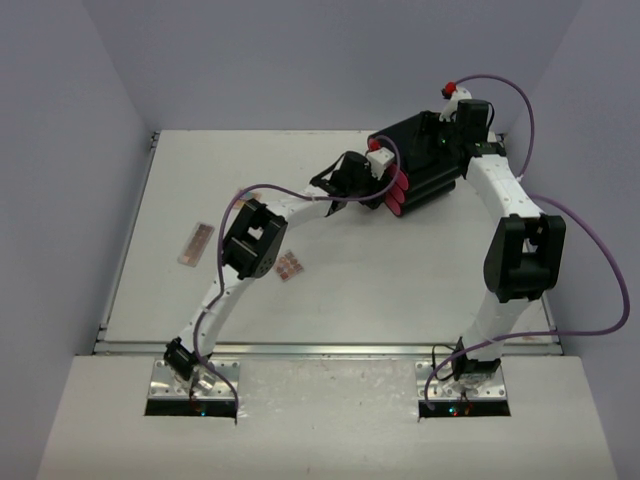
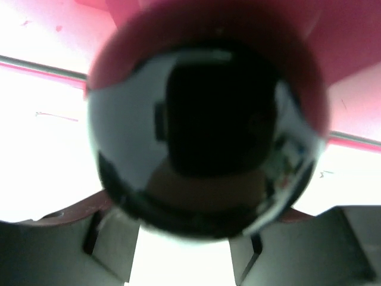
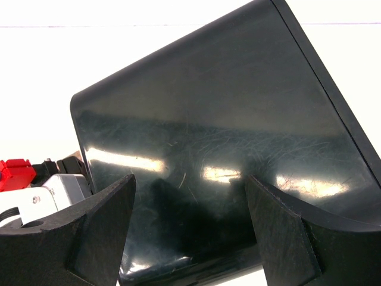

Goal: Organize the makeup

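Two small tan-pink palettes lie on the table at the left, one palette (image 1: 196, 243) farther left and a second palette (image 1: 290, 265) beside the left arm's elbow. A third makeup item shows partly behind the left arm. My left gripper (image 1: 385, 180) is at the pink drawer fronts (image 1: 398, 195) of the black box (image 1: 425, 160). In the left wrist view (image 2: 187, 259) its fingers stand apart, and a shiny round knob (image 2: 202, 137) on a pink drawer front (image 2: 339, 36) fills the frame and hides the fingertips. My right gripper (image 1: 462, 135) is open over the box's top, and in the right wrist view (image 3: 189, 226) its fingers stand apart over the glossy black top (image 3: 226, 119).
The black box stands at the table's back right, near the back wall. The left arm's white and red wrist block (image 3: 30, 190) shows past the box's edge. Purple cables loop over both arms. The table's left edge (image 1: 125, 250) has a raised rim.
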